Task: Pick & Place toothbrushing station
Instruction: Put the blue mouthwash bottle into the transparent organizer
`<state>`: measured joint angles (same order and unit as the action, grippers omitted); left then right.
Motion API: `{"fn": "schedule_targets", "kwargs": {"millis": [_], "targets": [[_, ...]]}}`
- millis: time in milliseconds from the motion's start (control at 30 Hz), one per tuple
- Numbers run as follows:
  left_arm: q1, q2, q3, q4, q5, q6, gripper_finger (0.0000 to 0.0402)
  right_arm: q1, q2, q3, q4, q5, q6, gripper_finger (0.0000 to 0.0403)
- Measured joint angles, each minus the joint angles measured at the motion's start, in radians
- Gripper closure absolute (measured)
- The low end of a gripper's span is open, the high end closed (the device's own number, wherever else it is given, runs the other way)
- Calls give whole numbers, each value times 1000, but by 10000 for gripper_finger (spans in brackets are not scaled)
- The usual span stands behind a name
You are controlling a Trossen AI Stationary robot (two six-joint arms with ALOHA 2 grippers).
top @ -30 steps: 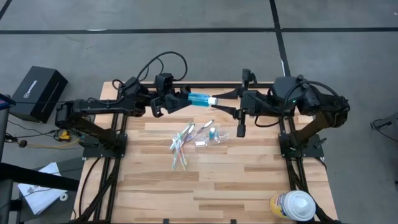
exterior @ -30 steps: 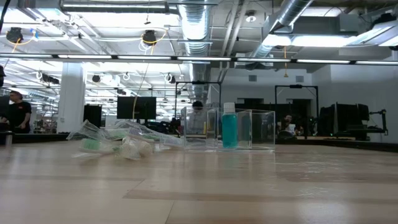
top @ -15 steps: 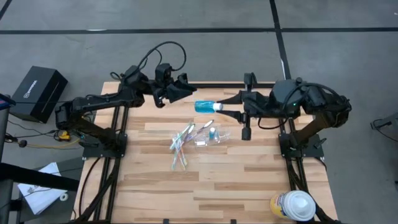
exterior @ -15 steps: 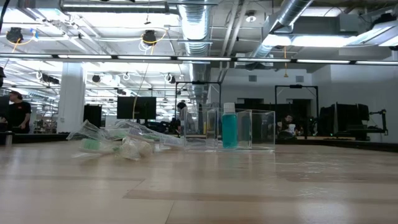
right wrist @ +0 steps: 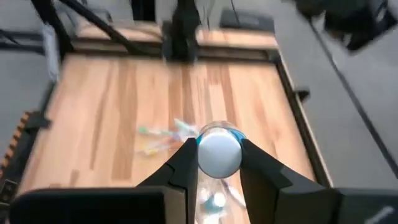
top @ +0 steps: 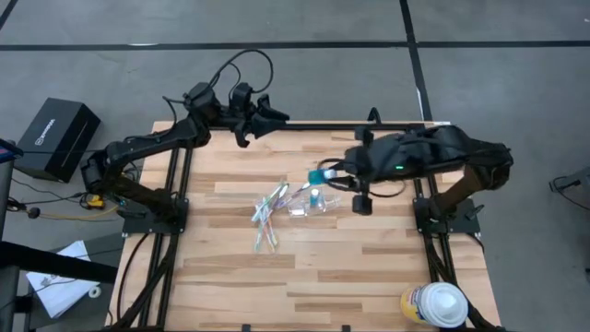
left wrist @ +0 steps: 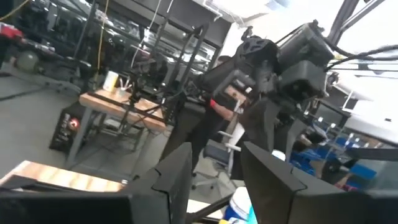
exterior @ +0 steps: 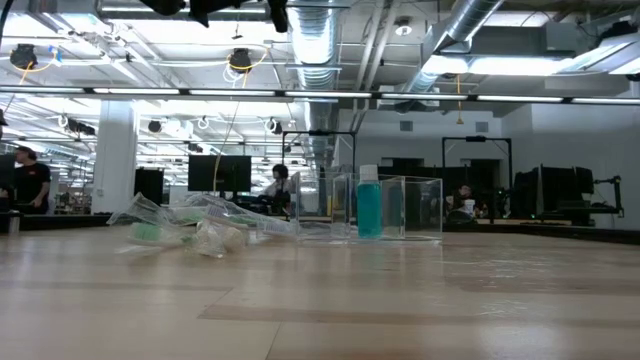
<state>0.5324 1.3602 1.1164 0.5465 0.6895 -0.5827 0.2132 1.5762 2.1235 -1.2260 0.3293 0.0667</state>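
Pinching a blue-teal mouthwash bottle [right wrist: 219,151] by its white-capped end, the right gripper [top: 324,174] reaches over the clear plastic cup [top: 312,205] and toothbrushes [top: 268,208]; the left gripper [top: 275,117], jaws parted and empty, hovers at the wooden table's [top: 332,267] far edge.

so the left gripper [top: 277,117] let go and backed off, right gripper [right wrist: 213,163] carried the mouthwash bottle [top: 324,173] over the cup [top: 312,205]
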Motion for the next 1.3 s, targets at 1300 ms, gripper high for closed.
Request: {"fn": "schedule_targets", "kwargs": {"millis": [1300], "targets": [[182, -396, 0, -462, 101, 238, 277, -179, 189, -345, 46, -199, 258, 323]]}}
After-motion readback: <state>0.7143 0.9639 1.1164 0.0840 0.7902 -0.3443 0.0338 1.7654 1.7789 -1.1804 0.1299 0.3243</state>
